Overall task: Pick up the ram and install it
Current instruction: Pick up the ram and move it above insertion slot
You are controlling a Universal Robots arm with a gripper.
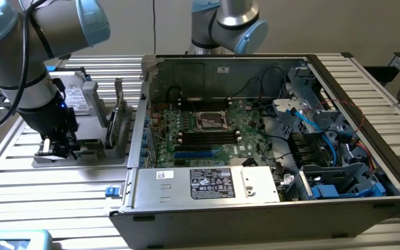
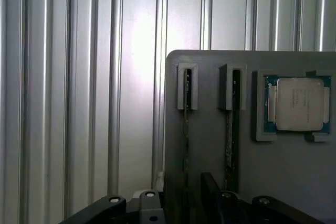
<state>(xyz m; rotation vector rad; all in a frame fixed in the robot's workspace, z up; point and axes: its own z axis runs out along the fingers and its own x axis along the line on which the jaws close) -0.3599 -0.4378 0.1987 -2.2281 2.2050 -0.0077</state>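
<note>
Now, jaws: hanging spread, flanking the ram [image 2: 186,129] without pinching it.
Ram: standing on edge in a slot of the gray holder [image 2: 294,177], beside a second stick [image 2: 230,135].
Processor chip [image 2: 299,103]: lying in the holder's recess.
Tabletop [image 2: 79,103]: carrying the holder.
Computer case [image 1: 255,224]: lying open beside the holder, toward the exterior view's right.

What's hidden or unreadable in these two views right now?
1. Wrist view: ram sticks stand edge-on in the grey holder; chips and label unseen, one end of each behind the tool.
2. Wrist view: processor print too small to read.
3. Exterior view: arm and tool block the holder's slots.
4. Exterior view: motherboard slots too small to tell filled from empty.
</note>
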